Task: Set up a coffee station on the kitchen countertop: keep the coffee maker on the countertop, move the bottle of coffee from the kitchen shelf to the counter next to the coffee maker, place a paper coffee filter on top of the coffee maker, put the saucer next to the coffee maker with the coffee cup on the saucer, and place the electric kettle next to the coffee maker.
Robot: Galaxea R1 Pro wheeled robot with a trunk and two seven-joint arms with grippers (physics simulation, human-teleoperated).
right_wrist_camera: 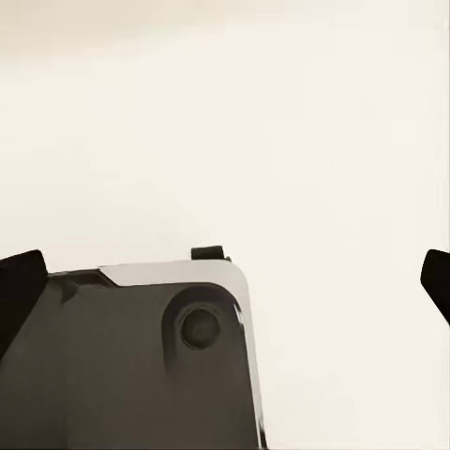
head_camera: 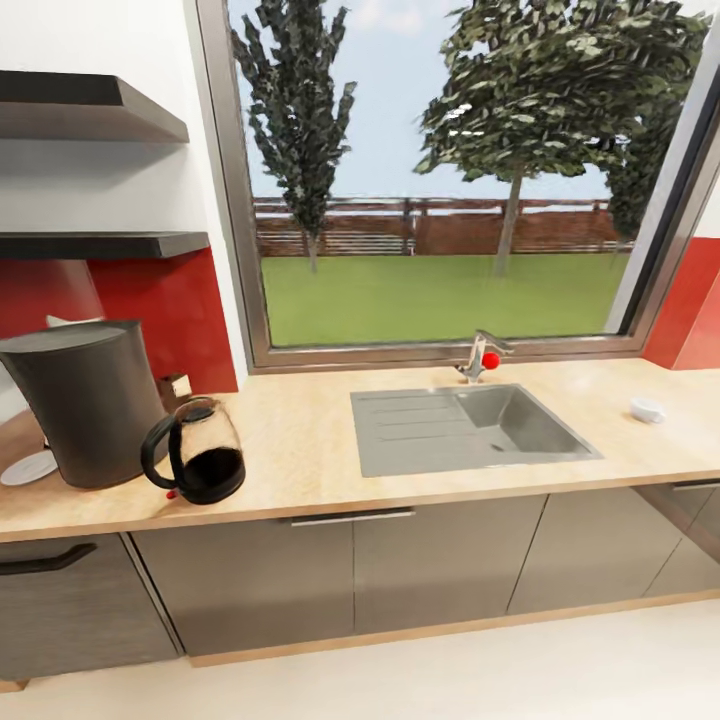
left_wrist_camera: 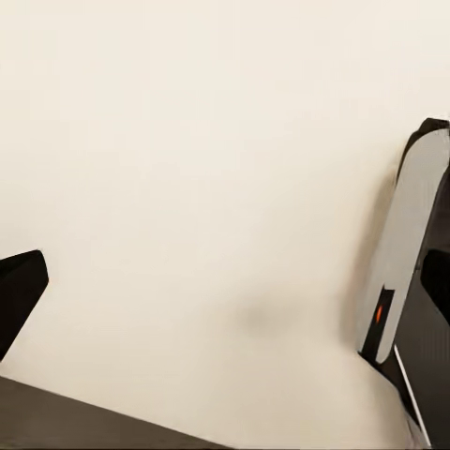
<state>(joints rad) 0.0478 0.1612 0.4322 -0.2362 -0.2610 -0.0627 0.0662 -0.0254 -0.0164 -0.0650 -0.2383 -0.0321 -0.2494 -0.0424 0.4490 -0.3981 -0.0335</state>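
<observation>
Head view: the kitchen countertop (head_camera: 300, 450) runs the full width under a large window (head_camera: 440, 180), over grey cabinet fronts (head_camera: 340, 580).
Coffee maker: the coffee maker (head_camera: 90, 400) stands upright near the worktop's left end, dark and tall, lid flat.
Electric kettle: the electric kettle (head_camera: 200, 452) stands just beside the coffee maker on its sink side, close to the worktop's front edge, black loop handle turned toward the coffee maker, small red switch low at its base.
Saucer: the saucer (head_camera: 25, 467) lies flat at the worktop's far left, partly behind the coffee maker's base.
Bottle of coffee: the bottle of coffee (head_camera: 178, 388) shows as a small tan-capped shape against the worktop's back edge, between the coffee maker and the kettle; mostly hidden.
White sliver: a pale edge (head_camera: 70, 321) peeks over the coffee maker's lid; cannot tell what it is.
Coffee cup: the coffee cup (head_camera: 647, 408) sits alone near the worktop's right end, well apart from the rest, beyond the sink (head_camera: 480, 428).
Kitchen shelf: the kitchen shelf (head_camera: 100, 244) is the lower black slab on the wall above the coffee maker.
Left wrist view: the left gripper (left_wrist_camera: 225, 291) has one dark fingertip (left_wrist_camera: 17, 291) at each side of the frame over pale floor; jaws spread.
Right wrist view: the right gripper (right_wrist_camera: 225, 281) shows dark fingertips (right_wrist_camera: 19, 286) at both edges, wide apart, holding nothing.
</observation>
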